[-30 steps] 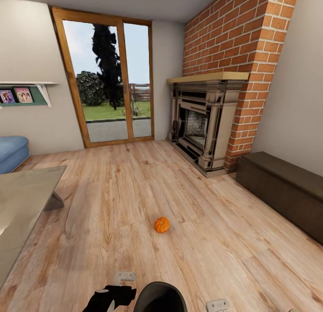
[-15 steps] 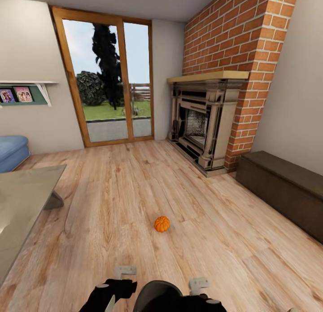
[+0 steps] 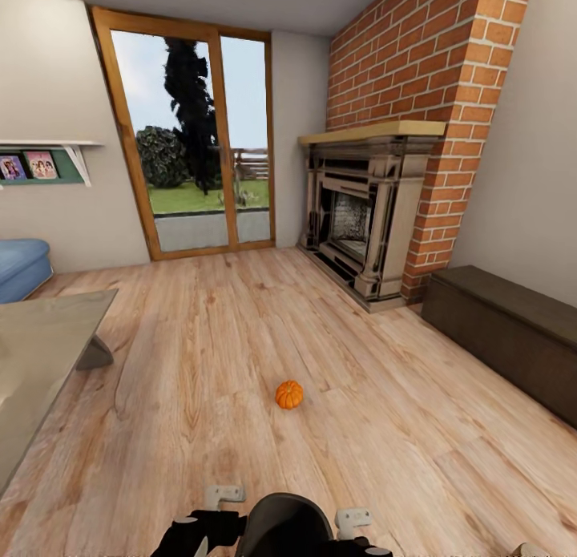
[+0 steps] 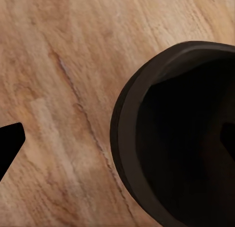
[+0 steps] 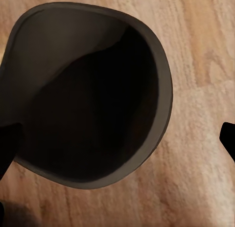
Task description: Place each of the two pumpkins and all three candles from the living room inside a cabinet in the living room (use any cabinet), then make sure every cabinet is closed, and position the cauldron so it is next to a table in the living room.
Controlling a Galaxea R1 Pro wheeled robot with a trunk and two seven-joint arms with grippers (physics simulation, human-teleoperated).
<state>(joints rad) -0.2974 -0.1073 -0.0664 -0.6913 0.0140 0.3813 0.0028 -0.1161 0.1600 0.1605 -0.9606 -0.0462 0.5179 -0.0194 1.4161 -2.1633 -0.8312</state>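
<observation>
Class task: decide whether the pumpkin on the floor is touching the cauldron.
Apart. The head view shows the pumpkin alone on the wooden floor, with bare boards between it and the cauldron at the picture's bottom edge.

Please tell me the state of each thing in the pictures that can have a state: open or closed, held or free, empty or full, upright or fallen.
Pumpkin: free, alone on the wooden floor.
Cauldron: upright between both grippers, nothing visible inside its dark hollow.
Cabinet: the visible fronts closed.
Glass door: closed.
Fireplace: no fire.
Left gripper: open, fingers astride the cauldron's rim.
Right gripper: open, fingers on either side of the rim.
</observation>
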